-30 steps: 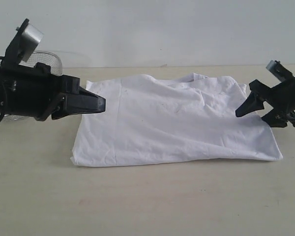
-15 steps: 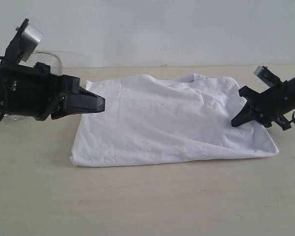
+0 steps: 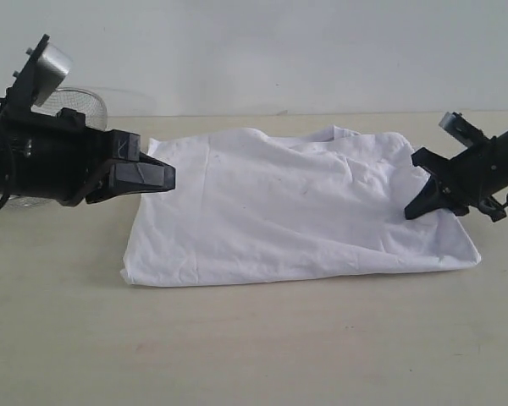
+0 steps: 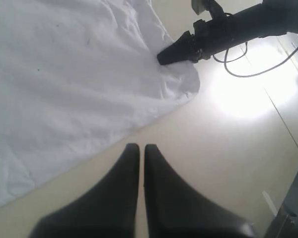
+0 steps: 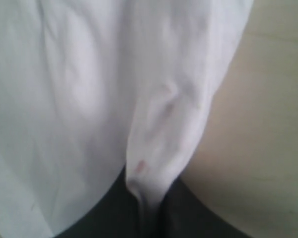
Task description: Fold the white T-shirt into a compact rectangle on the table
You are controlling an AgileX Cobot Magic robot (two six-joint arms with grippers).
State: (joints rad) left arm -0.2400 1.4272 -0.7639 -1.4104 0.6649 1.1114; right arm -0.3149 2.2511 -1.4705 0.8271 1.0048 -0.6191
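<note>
The white T-shirt (image 3: 296,211) lies with its long axis left-right (exterior view).

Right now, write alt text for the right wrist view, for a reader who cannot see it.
The dark right tool is shut on a pinched ridge of the crumpled white cotton T-shirt, which fills most of the blurry frame. A strip of pale beige wood-grain table shows beside the cloth.

- You have a pale beige wood-grain bench (image 3: 262,347) filling the lower frame.
- Your white T-shirt (image 3: 296,211) lies rumpled on it, centre frame.
- A mesh basket (image 3: 85,106) sits upper left.
</note>
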